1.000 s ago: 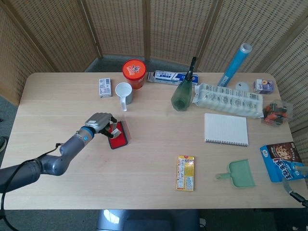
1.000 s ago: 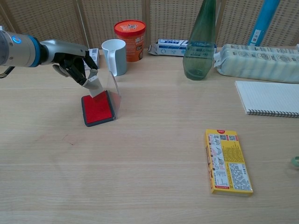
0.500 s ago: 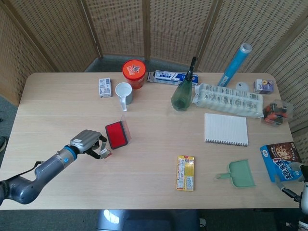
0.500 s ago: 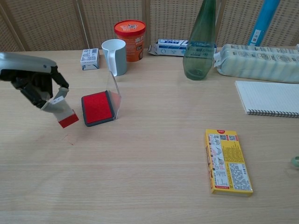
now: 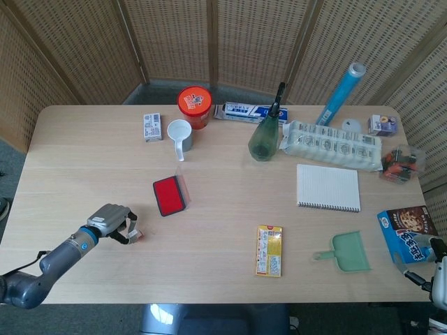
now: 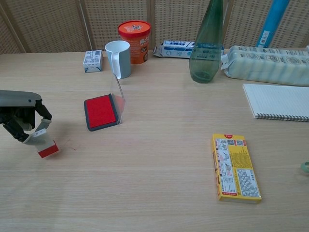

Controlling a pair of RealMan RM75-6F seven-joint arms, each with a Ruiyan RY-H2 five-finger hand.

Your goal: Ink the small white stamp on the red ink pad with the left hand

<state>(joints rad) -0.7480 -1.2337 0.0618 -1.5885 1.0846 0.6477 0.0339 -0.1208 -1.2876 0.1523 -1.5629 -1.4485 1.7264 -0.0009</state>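
You have bright, even daylight across the table [image 5: 223, 209], with only soft, short shadows under the objects. A pale sheen lies on the wood near the table's front edge in the chest view. Both views are sharp; the chest view bends slightly at its edges and crops the bottle [image 6: 206, 41] tops

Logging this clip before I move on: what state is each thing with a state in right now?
left hand: holds the stamp, off to the left of the pad.
small white stamp: tilted, red inked face showing at its low end.
red ink pad: open, clear lid standing upright.
mug: upright.
green bottle: upright.
notebook: closed, flat.
right hand: off at the right edge, beside the cookie box.
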